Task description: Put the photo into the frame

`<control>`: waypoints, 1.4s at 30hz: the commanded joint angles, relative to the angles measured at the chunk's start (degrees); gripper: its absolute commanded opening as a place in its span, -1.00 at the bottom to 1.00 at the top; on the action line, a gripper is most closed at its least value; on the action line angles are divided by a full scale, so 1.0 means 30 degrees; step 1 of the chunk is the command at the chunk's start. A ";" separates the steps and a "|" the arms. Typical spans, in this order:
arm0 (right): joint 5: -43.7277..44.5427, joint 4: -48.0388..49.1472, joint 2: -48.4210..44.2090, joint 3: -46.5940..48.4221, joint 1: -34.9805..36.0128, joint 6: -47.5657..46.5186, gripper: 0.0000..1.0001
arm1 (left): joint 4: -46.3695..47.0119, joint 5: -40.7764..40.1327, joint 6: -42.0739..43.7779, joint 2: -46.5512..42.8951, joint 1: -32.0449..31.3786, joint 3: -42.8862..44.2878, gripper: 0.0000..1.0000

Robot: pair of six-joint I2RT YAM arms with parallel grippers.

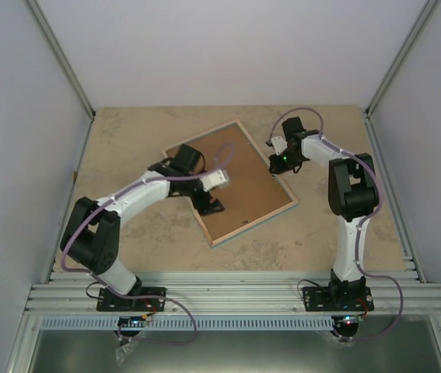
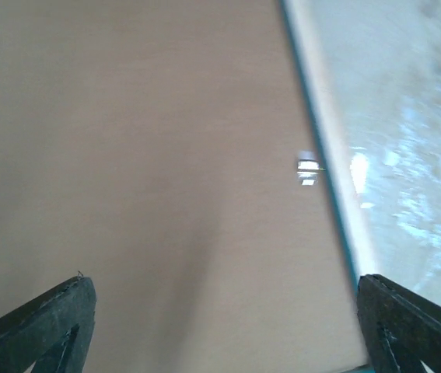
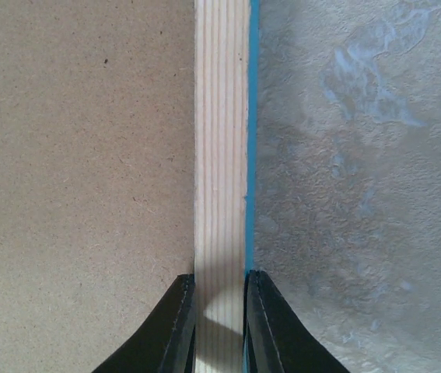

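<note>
The frame (image 1: pixel 255 224) lies face down, turned at an angle, in the middle of the table. Its light wood rim surrounds the brown backing board (image 1: pixel 247 183). My right gripper (image 1: pixel 276 167) is shut on the frame's right wood rail (image 3: pixel 222 140); one finger is on the board side, the other on the blue outer edge (image 3: pixel 252 116). My left gripper (image 1: pixel 208 206) is open, fingers wide apart, low over the backing board (image 2: pixel 142 155) near the frame's edge (image 2: pixel 337 210). The photo is not in view.
A small shiny metal tab (image 2: pixel 308 171) sits at the board's edge by the rim. The beige mottled table (image 1: pixel 127 140) surrounds the frame. White walls and metal rails (image 1: pixel 383 155) bound the table.
</note>
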 commanded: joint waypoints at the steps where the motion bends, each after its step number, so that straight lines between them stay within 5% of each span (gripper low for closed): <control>1: 0.0230 0.0022 0.1348 -0.0141 -0.0204 0.0497 -0.99 | 0.1929 -0.0424 0.1838 -0.0186 -0.2651 -0.1758 0.84; 16: 0.0127 0.0088 0.1758 0.0053 -0.0329 0.0466 -0.99 | 0.6567 -0.2689 0.4163 0.1365 -0.6390 -0.4118 0.68; 30: -0.0012 0.0473 0.1561 -0.0640 -0.0417 0.0446 -0.99 | 0.6542 -0.3050 0.5077 0.3730 -0.7709 -0.3606 0.54; 42: -0.0173 0.0721 0.1309 -0.1126 -0.0585 0.0402 -0.99 | 0.4862 -0.2946 0.5798 0.4915 -0.8012 -0.2534 0.18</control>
